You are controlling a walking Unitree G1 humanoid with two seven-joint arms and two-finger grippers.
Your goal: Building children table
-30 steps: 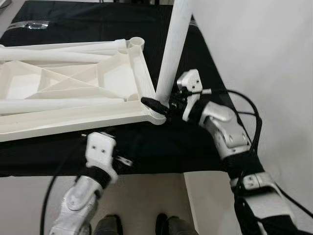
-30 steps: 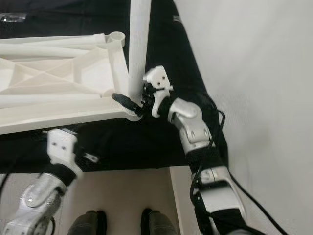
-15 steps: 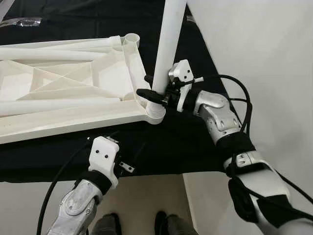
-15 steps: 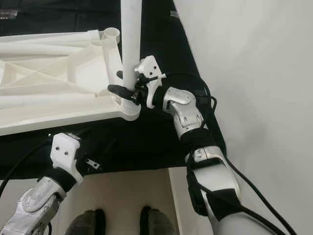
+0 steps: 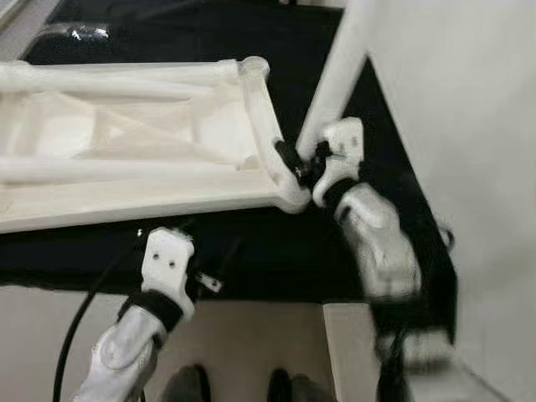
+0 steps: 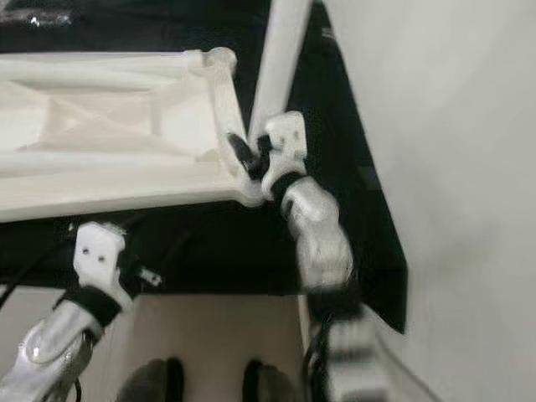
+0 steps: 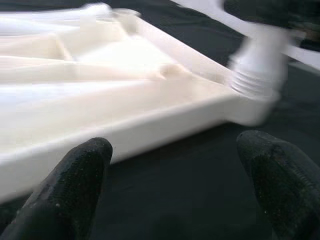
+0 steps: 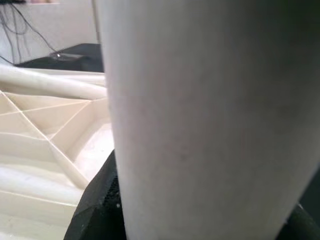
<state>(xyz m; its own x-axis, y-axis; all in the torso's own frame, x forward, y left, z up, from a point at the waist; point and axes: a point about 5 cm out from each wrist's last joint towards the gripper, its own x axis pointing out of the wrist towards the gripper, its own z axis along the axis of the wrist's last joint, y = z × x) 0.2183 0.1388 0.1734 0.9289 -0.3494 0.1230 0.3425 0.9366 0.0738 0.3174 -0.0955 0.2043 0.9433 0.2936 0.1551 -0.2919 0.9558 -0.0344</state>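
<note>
A white children's table top [image 5: 151,197] lies upside down on a black cloth [image 5: 276,251]. A white round leg [image 5: 333,88] stands in its near right corner socket [image 5: 293,199], leaning up and to the right. My right gripper [image 5: 301,163] is shut on the leg just above the socket; in the right wrist view the leg [image 8: 210,115] sits between the black fingers. My left gripper [image 7: 175,165] is open over the cloth just in front of the table top's near edge, with nothing between its fingers. The leg's threaded end [image 7: 257,80] meets the corner there.
Three more white legs [image 5: 126,79] [image 5: 126,169] lie along the ribbed underside. The far right corner socket [image 5: 254,67] has no leg in it. A white wall [image 5: 469,126] rises close on the right. The cloth's front edge ends above the pale floor and my feet [image 5: 234,387].
The whole picture has shifted and blurred, so the camera moved. My right gripper keeps its hold low on the leg, which now leans more to the right. The left gripper stays by the near edge.
</note>
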